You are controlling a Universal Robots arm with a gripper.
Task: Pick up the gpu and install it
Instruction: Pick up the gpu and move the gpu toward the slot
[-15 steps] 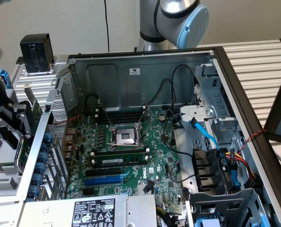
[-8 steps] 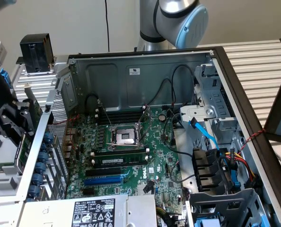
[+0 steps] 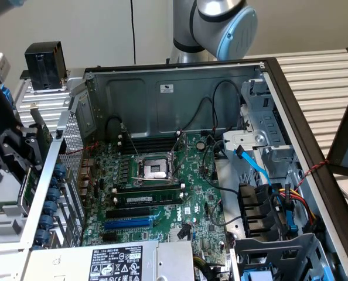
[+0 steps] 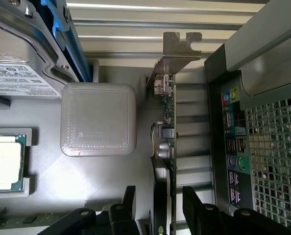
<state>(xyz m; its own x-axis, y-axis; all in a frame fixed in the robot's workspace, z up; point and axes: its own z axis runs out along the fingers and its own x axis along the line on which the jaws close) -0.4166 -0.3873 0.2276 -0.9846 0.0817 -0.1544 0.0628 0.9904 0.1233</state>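
Work stands at the pick-up, outside the case (image 3: 162,88), off its left wall in the exterior view. The gpu (image 4: 171,127) stands on edge in a grey tray (image 4: 62,191), seen edge-on from the wrist, with its metal bracket (image 4: 182,49) at the end away from the gripper (image 4: 160,198). Standing upright like this, it likely offers its two flat faces to a grasp from above.

The gripper is open and straddles the card. One finger (image 4: 130,200) is on the fan side with a clear gap. The other (image 4: 197,208) is on the bare-board side, close to the board; I cannot tell if it touches. Nothing is clamped yet, so the gpu rests in the tray, not lifted.

Beside the card in the tray lie a square grey block (image 4: 99,120) and a CPU (image 4: 3,161), each well clear of the fingers. The case's port panel (image 4: 232,147) and mesh sit just past the card on the other side, so the room on that side looks tight.

Inside the case, the motherboard (image 3: 156,187) lies flat with a RAM stick (image 3: 147,199) seated. A blue slot (image 3: 127,223) nearer the camera is bare: no card is installed. The arm (image 3: 221,23) rises behind the far wall.
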